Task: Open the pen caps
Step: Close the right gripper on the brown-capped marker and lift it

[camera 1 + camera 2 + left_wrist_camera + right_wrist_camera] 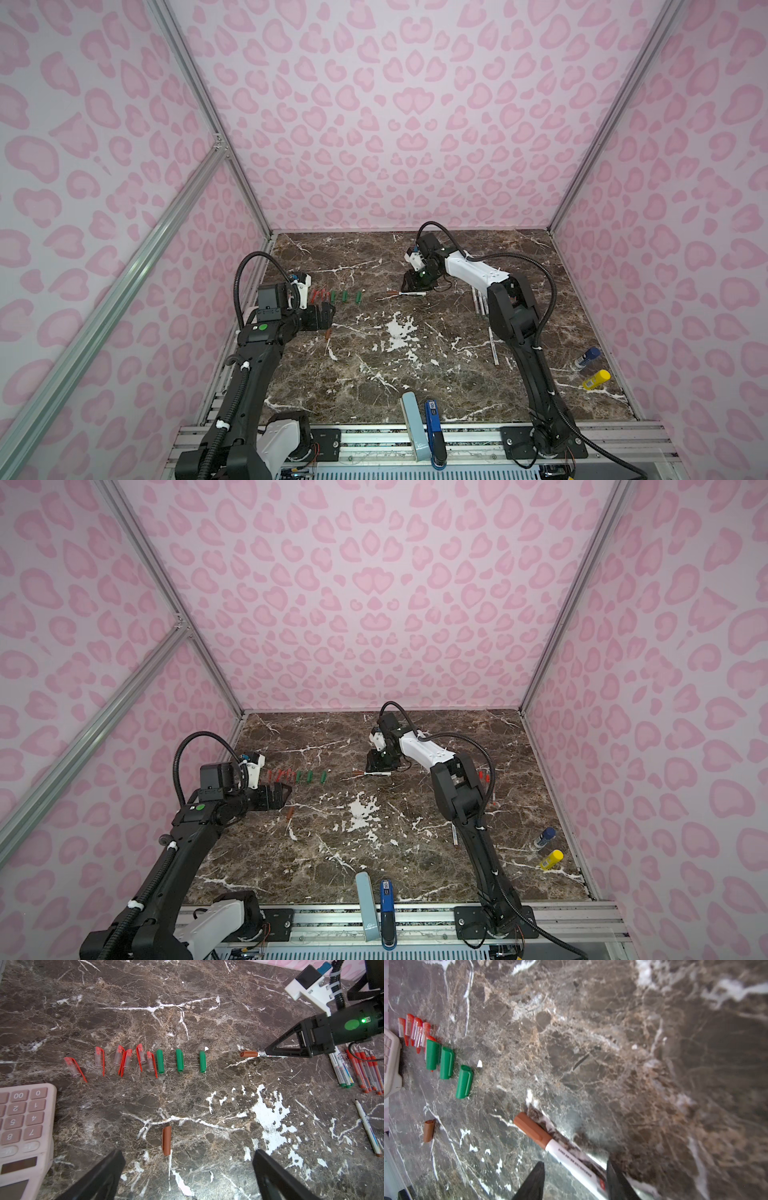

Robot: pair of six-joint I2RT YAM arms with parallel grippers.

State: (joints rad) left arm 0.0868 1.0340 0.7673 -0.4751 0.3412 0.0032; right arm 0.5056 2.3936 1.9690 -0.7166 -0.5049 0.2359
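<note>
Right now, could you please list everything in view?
red caps: six, red, one row
green caps: three, green, same row
loose cap: one, brown, near row
capped marker: one, white, brown cap, centre
uncapped pens: several, white, red, right of centre
lone marker: one, white, right side
calculator: one, pink, by red caps
bar: one, pale blue, front edge
stapler-like object: one, blue, beside bar
tubes: two, blue, yellow, front right
left gripper: open, near loose cap
right gripper: open, astride capped marker
</note>
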